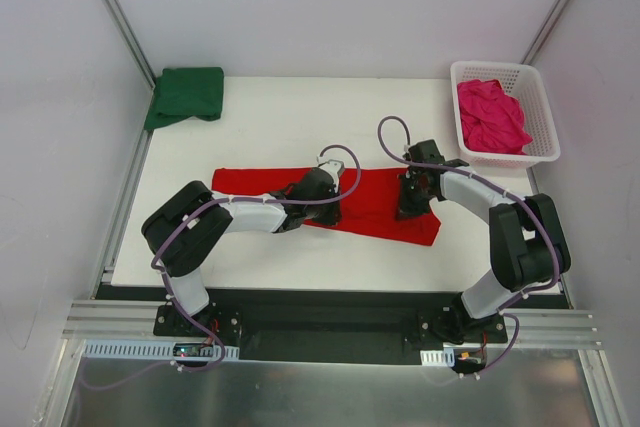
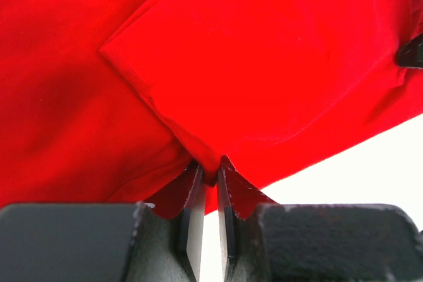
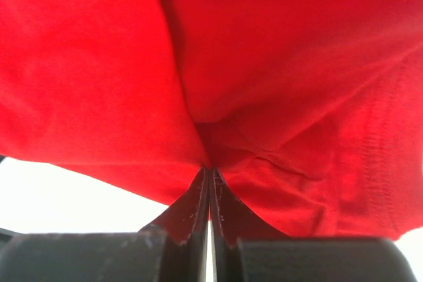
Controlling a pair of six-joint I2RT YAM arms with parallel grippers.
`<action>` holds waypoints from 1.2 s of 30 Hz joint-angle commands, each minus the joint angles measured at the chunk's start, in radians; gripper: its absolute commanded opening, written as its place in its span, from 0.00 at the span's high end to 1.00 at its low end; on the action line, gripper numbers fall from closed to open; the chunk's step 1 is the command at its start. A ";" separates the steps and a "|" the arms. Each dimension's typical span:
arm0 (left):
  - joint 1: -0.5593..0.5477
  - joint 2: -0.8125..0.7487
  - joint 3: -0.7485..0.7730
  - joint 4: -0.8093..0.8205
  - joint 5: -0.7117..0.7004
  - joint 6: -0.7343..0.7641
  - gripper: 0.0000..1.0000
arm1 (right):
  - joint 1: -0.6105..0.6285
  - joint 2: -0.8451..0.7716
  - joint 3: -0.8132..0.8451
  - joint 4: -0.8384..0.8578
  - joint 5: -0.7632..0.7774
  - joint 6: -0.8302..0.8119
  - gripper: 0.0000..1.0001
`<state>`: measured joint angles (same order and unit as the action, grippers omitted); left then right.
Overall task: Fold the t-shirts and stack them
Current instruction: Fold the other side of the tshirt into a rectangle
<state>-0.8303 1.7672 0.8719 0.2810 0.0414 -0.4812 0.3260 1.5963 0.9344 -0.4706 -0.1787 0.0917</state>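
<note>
**Red t-shirt (image 1: 375,202) pinched at two points**

We see the left pincer (image 2: 210,170) nearly pressed together, nipping a fold at the shirt's near edge. The right pincer (image 3: 209,173), off to its right, is pressed fully together on the same edge. Beyond both, the cloth lies across the white worktop (image 1: 300,117), which shows bare beneath their tips. The green t-shirt (image 1: 187,95) sits far ahead-left of the left pincer. The pink t-shirt (image 1: 490,117) fills a basket (image 1: 541,97) ahead-right of the right one.
</note>
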 commanded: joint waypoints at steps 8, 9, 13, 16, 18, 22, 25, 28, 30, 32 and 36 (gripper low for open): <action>0.005 -0.017 -0.025 -0.036 -0.037 0.020 0.91 | -0.025 -0.061 0.084 -0.121 0.079 -0.056 0.99; 0.005 -0.015 -0.025 -0.036 -0.038 0.020 0.91 | -0.028 -0.061 0.087 -0.125 0.081 -0.060 0.98; 0.005 -0.015 -0.022 -0.039 -0.034 0.021 0.91 | -0.042 -0.068 0.109 -0.146 0.090 -0.073 0.99; 0.005 -0.017 -0.022 -0.040 -0.032 0.024 0.91 | -0.057 -0.067 0.129 -0.164 0.094 -0.084 0.99; 0.007 -0.014 -0.022 -0.040 -0.031 0.024 0.91 | -0.064 -0.065 0.142 -0.172 0.097 -0.086 0.98; 0.007 -0.018 -0.028 -0.042 -0.034 0.029 0.92 | -0.073 -0.062 0.156 -0.191 0.096 -0.086 0.98; 0.008 -0.021 -0.034 -0.043 -0.035 0.029 0.92 | -0.073 -0.055 0.152 -0.197 0.071 -0.086 0.99; 0.008 -0.023 -0.037 -0.042 -0.035 0.029 0.92 | -0.071 -0.042 0.135 -0.198 0.044 -0.086 0.99; 0.010 -0.026 -0.039 -0.045 -0.032 0.030 0.92 | -0.068 -0.039 0.116 -0.195 0.035 -0.086 0.99; 0.010 -0.035 -0.040 -0.048 -0.026 0.032 0.91 | -0.062 -0.035 0.106 -0.195 0.021 -0.110 0.98; 0.010 -0.069 -0.028 -0.071 -0.003 0.039 0.87 | -0.038 -0.032 0.092 -0.201 0.004 -0.110 0.87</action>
<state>-0.8295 1.7538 0.8543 0.2890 0.0422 -0.4763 0.2680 1.5665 1.0393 -0.6384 -0.1532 0.0071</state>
